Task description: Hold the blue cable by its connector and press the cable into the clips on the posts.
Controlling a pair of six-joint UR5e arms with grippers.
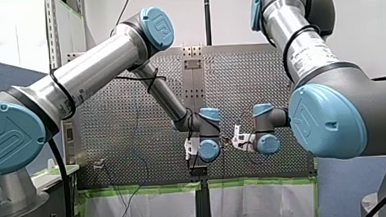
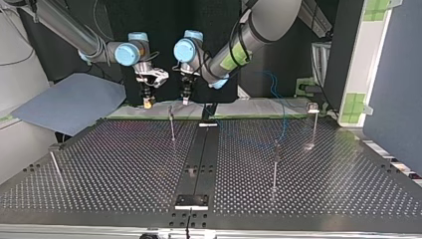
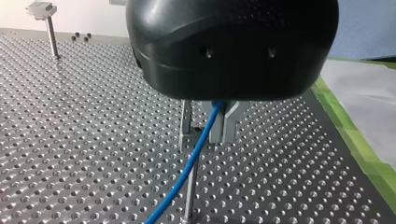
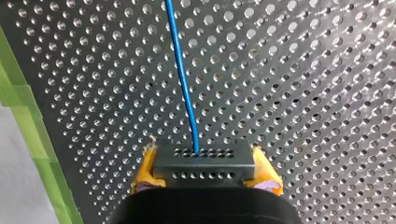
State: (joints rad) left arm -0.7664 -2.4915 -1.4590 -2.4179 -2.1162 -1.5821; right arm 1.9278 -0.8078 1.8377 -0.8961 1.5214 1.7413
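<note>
In the right wrist view my right gripper (image 4: 204,171) has its yellow pads (image 4: 145,168) shut on a black connector (image 4: 204,162). The blue cable (image 4: 183,79) leaves the connector and runs ahead over the perforated table. My left gripper (image 3: 223,133) has metal fingers shut on the blue cable (image 3: 194,156). The cable slants down from them, right beside the clip of a thin post (image 3: 188,140). In the top view my right gripper (image 2: 147,101) and my left gripper (image 2: 185,96) hang close together above the far edge, just behind a post (image 2: 172,123).
More clip posts stand on the table (image 2: 124,164): one at the near left (image 2: 54,164), two at the right (image 2: 275,167) (image 2: 313,124). A black rail (image 2: 199,159) runs down the middle. Green tape (image 4: 28,126) edges the table. Blue cable slack (image 2: 281,107) hangs behind.
</note>
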